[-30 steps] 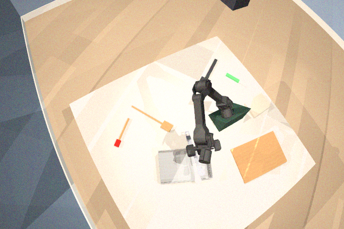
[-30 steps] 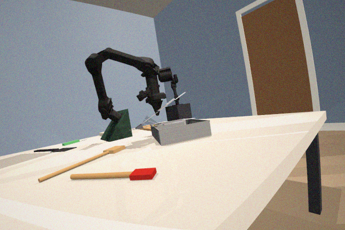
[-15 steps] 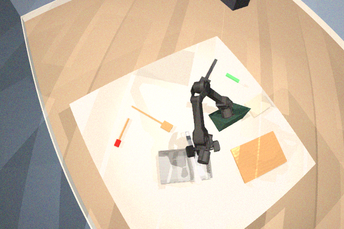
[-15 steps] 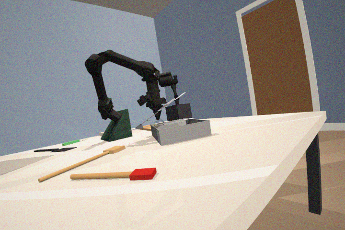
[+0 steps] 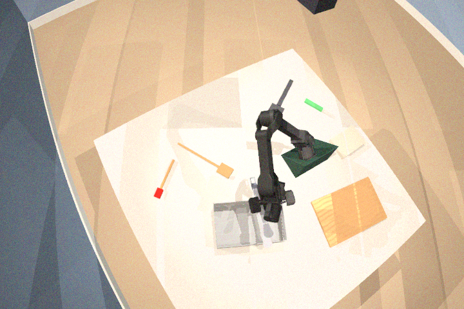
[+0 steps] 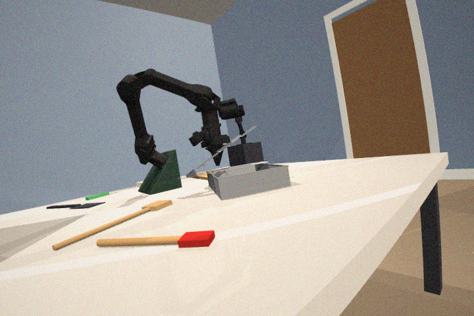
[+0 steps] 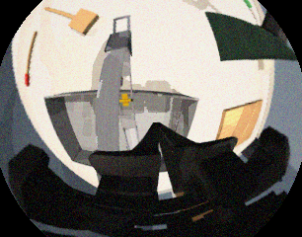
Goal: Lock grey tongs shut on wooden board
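Observation:
The grey tongs (image 5: pixel 253 185) (image 6: pixel 249 130) (image 7: pixel 109 94) lie across the roasting tin (image 5: pixel 216 225) (image 6: pixel 256 183) (image 7: pixel 57 118), spread open. One arm slants steeply upward from the hinge, the other lies low over the tin. The hinge end, with a wire loop, sticks out past the tin's wall. A small yellow piece (image 7: pixel 125 100) shows by the arms. My gripper (image 6: pixel 218 162) (image 7: pixel 155 125) is shut and empty, pointing down beside the tongs above the tin; the top view hides its tips. The wooden board (image 5: pixel 349 214) (image 7: pixel 244 120) bears no tongs.
The green wedge base (image 5: pixel 297 169) (image 6: pixel 173 171) (image 7: pixel 250 41) stands near the tin. A wooden spatula (image 5: pixel 225 170) (image 6: pixel 157 205) (image 7: pixel 84 21), a red-headed tool (image 5: pixel 158 193) (image 6: pixel 195 239), a green-handled tool (image 5: pixel 313 105) (image 6: pixel 97 195), a dark tool (image 5: pixel 285 93) and a cream block (image 5: pixel 347 142) lie around.

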Robot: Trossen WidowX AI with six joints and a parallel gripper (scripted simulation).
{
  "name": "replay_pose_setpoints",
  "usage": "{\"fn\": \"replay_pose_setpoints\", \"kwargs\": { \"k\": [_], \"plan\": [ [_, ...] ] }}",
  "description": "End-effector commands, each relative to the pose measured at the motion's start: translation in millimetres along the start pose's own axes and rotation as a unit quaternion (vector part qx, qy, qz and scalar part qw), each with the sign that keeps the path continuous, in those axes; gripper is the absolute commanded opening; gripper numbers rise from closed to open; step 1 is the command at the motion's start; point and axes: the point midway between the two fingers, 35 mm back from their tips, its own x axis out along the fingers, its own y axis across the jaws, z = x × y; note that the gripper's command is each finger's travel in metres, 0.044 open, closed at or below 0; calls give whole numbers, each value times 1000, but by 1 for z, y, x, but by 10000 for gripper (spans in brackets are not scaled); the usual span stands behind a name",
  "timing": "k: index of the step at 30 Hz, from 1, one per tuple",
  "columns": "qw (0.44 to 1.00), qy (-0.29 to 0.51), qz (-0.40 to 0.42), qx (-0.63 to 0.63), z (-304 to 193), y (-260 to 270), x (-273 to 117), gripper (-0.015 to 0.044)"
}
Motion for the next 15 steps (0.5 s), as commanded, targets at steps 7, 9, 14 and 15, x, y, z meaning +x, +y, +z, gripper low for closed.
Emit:
{"fn": "replay_pose_setpoints", "kwargs": {
  "k": [7,9,14,15],
  "plan": [
    [1000,0,3,0,-2,19,-1,-150],
    [1000,1,3,0,-2,22,-1,-150],
    [1000,1,3,0,-2,31,-2,-150],
    [1000,1,3,0,-2,32,-2,-150]
  ]
}}
